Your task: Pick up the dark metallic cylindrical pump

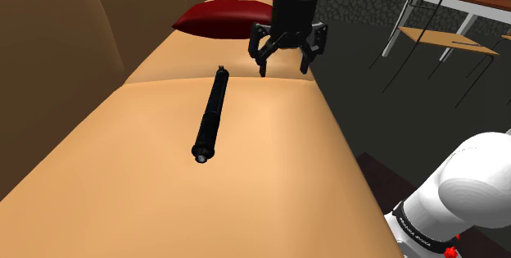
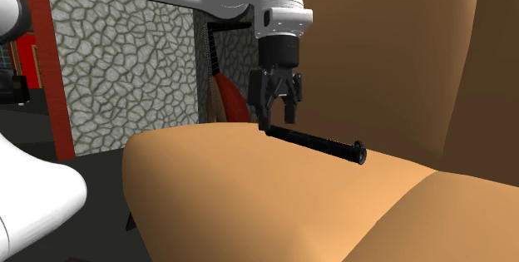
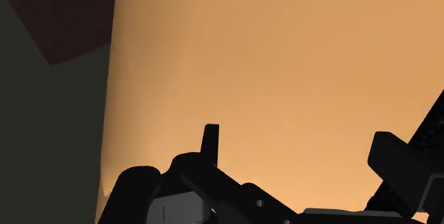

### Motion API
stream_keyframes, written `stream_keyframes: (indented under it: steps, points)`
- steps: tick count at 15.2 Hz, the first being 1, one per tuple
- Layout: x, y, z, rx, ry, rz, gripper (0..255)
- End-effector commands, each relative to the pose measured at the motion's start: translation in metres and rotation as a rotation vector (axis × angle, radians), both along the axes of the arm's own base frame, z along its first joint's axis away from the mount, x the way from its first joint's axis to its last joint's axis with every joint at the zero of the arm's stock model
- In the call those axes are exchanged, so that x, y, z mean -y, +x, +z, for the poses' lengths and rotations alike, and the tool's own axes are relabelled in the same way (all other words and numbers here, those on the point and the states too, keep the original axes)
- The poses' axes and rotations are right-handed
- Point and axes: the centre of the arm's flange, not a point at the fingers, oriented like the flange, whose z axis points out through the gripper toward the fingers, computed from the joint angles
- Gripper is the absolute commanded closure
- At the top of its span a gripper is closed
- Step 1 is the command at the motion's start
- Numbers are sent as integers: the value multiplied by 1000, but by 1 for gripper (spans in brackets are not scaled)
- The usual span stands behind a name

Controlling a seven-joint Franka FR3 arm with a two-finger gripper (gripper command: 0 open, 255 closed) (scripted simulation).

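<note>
The pump [image 1: 210, 115] is a long black cylinder lying flat on a tan sofa seat [image 1: 278, 158], one end toward the camera in the shoulder view. My black gripper [image 1: 286, 70] hangs open, pointing down, just above the seat and to the shoulder view's right of the pump's far end. In the second exterior view the gripper [image 2: 278, 117] hovers over that end of the pump [image 2: 320, 144], not touching it. In the wrist view the gripper [image 3: 302, 155] has only tan seat between its fingers, and the pump [image 3: 434, 126] lies outside one finger.
A dark red cushion [image 1: 219, 15] lies on the seat behind the gripper. The tan backrest [image 1: 49, 68] rises along the shoulder view's left. The seat's right edge drops to dark floor [image 1: 385, 92]. A table and chair [image 1: 454, 19] stand far right. A stone wall [image 2: 125, 61] stands behind.
</note>
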Motion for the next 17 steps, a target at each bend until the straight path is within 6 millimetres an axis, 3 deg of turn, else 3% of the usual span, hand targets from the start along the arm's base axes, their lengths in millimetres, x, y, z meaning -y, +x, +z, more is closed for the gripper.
stream_keyframes:
  steps: [1, 10, 17]
  points:
    - [-29, 10, -4, -17, -6, -44, 0]
    - [-141, 67, -27, -93, -37, -221, 0]
    - [-144, 70, -59, -95, -38, -227, 0]
